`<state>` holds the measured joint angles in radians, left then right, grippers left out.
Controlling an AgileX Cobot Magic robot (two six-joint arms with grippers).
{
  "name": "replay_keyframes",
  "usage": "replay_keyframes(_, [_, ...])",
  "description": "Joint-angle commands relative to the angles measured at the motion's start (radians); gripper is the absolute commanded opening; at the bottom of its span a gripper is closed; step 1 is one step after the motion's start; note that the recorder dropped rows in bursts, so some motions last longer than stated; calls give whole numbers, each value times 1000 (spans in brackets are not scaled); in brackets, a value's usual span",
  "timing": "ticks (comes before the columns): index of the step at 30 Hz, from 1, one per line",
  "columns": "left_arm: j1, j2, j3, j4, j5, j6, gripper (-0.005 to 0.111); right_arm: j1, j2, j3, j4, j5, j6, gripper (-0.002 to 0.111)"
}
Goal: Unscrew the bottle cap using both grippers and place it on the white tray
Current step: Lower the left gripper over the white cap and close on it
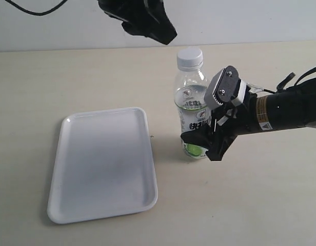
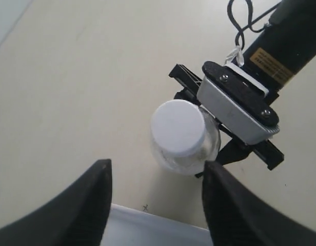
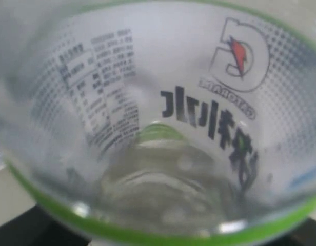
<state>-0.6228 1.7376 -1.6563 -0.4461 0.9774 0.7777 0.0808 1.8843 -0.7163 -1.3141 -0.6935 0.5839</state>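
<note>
The bottle [image 1: 191, 110] stands upright on the table, right of the white tray [image 1: 102, 164], with the white bottle cap [image 1: 190, 57] on its neck. My right gripper [image 1: 209, 136], the one with the grey screwed plate, is shut on the bottle's labelled body. In the right wrist view the label [image 3: 163, 102] fills the picture. My left gripper [image 1: 165, 36], all dark, hangs open above and to the left of the cap, apart from it. From the left wrist camera the cap [image 2: 177, 127] lies beyond my two spread fingers [image 2: 230, 205], with nothing between them.
The beige table [image 1: 260, 205] stretches to the front and right. The tray's rim [image 2: 158, 220] shows under my left gripper. The right arm [image 1: 286, 110] reaches in from the right edge with a cable along it.
</note>
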Motion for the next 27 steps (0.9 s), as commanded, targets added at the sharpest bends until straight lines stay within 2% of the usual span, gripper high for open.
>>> replay_keyframes(1, [-7, 32, -20, -6, 35, 73, 53, 29, -16, -10, 36, -10, -40, 0])
replay_keyframes(5, [-7, 39, -20, -17, 31, 236, 53, 29, -16, -10, 36, 8, -40, 0])
replay_keyframes(7, [-9, 39, -20, -33, 30, 323, 58, 29, -16, -10, 36, 9, -40, 0])
replay_keyframes(9, [-29, 39, -20, -30, -4, 371, 65, 29, -16, -10, 36, 9, -40, 0])
replay_keyframes(13, [-85, 52, -20, -28, -46, 528, 64, 29, -16, -10, 36, 9, -40, 0])
replay_keyframes(16, [-87, 68, -20, -26, -64, 520, 64, 29, -16, -10, 36, 12, -41, 0])
replay_keyframes(27, [-85, 116, -20, 34, -100, 319, 64, 29, -16, -10, 36, 15, -44, 0])
